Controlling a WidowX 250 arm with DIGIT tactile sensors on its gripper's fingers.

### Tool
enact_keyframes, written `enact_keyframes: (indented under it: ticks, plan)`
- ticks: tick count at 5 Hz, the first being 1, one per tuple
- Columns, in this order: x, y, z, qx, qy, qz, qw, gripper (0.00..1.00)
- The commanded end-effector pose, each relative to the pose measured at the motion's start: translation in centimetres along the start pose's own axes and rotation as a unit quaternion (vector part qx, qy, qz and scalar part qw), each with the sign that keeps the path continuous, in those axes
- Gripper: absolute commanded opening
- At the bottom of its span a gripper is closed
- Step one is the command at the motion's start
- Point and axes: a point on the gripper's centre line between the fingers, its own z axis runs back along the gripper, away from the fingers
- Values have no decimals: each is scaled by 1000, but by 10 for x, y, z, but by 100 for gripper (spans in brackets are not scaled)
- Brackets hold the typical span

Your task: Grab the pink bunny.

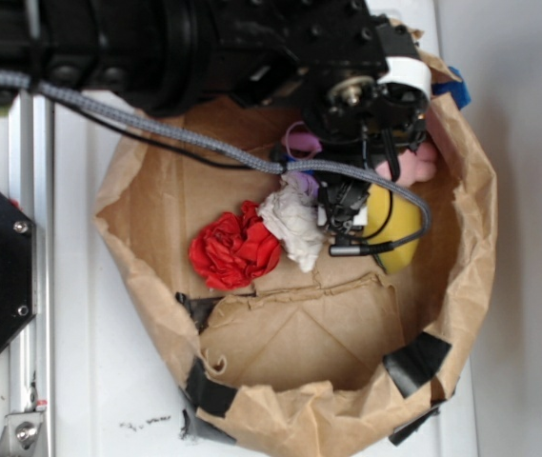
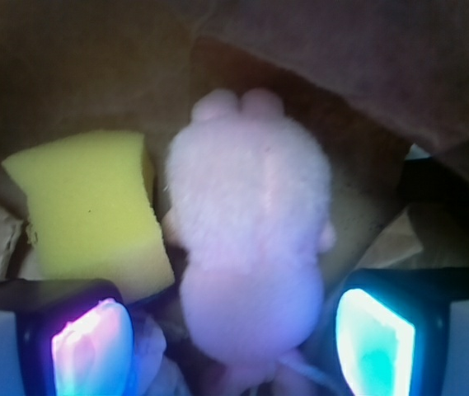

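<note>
**Jaws astride the bunny, not yet closed**

In the wrist view the bunny (image 2: 246, 247) fills the centre of the frame, pale pink and fuzzy, its lower end running down between the two glowing pads (image 2: 90, 351); the jaws stand apart, one pad at lower left, the other at lower right, and neither looks pressed into the plush, though the blur leaves contact on the left side uncertain; a whitish cord trails from the toy at the bottom edge. The step in hand, I judge, is the final lining-up before the squeeze; the next move calls for a little more descent if any is left, then closing on the soft body without catching the sponge (image 2: 94, 210), which lies just beside the bunny at centre left.

In the exterior view the gripper (image 1: 347, 214) hangs inside the bag (image 1: 137, 238), a crumpled brown paper bag with its rim rolled down and patched with black tape, filling the middle of the frame; the arm hides most of the bunny, only a pink edge showing at upper right; within the bag also lie a red ball (image 1: 234, 249) at centre left, a white wad (image 1: 294, 224) touching it, the yellow sponge at right, and something purple near the top, mostly hidden.
</note>
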Motion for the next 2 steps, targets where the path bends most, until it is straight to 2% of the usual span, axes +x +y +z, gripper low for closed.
enact_keyframes:
  ticks: [1,2]
  plan:
    - [11,2,-7,52,-22,-17,998,100]
    - [11,-3,-12,62,-20,-27,998,100]
